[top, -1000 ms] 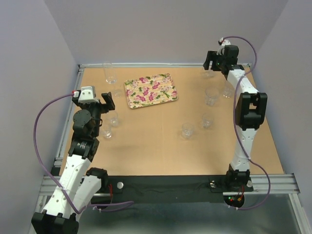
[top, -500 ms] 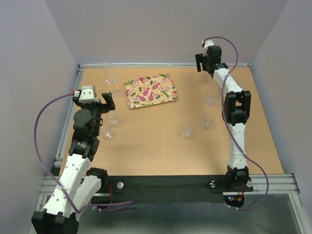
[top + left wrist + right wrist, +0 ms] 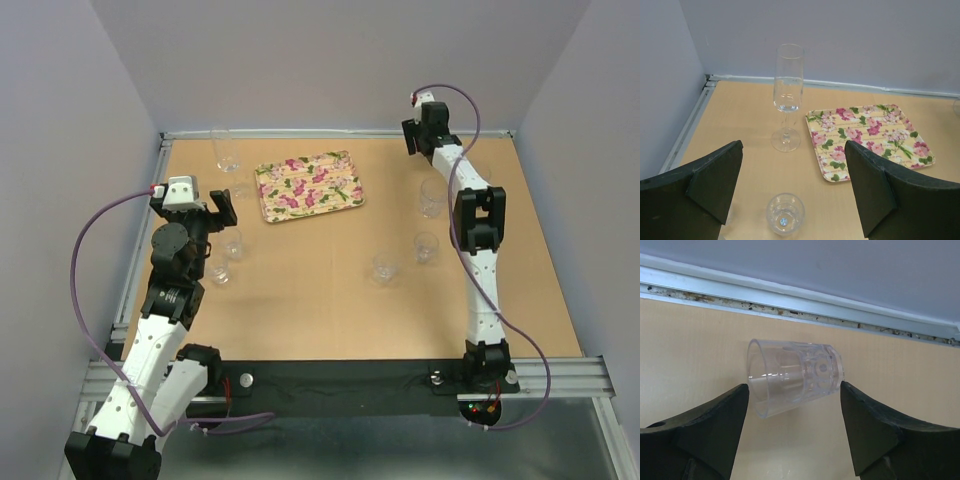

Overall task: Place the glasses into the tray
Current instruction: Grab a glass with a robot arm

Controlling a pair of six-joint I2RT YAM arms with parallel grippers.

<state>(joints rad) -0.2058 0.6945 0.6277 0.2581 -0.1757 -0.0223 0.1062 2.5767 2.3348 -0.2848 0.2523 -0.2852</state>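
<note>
The flowered tray (image 3: 308, 186) lies at the back centre and shows in the left wrist view (image 3: 870, 140). Small clear glasses stand at the left (image 3: 233, 243), (image 3: 219, 271) and at the right (image 3: 385, 266), (image 3: 427, 247), (image 3: 433, 197). My right gripper (image 3: 420, 140) is open at the back edge. In its wrist view a clear glass (image 3: 792, 376) lies on its side between the open fingers, mouth to the left, base by the right fingertip (image 3: 850, 395). My left gripper (image 3: 222, 208) is open and empty above a small glass (image 3: 785, 214).
A tall stemmed flute (image 3: 226, 150) stands left of the tray, also in the left wrist view (image 3: 788, 95). A metal rail (image 3: 790, 297) and the grey back wall run just behind the lying glass. A side wall is close on the left.
My right arm has swung left and straightened, bringing its gripper further left along the back edge. The left arm has not moved.
</note>
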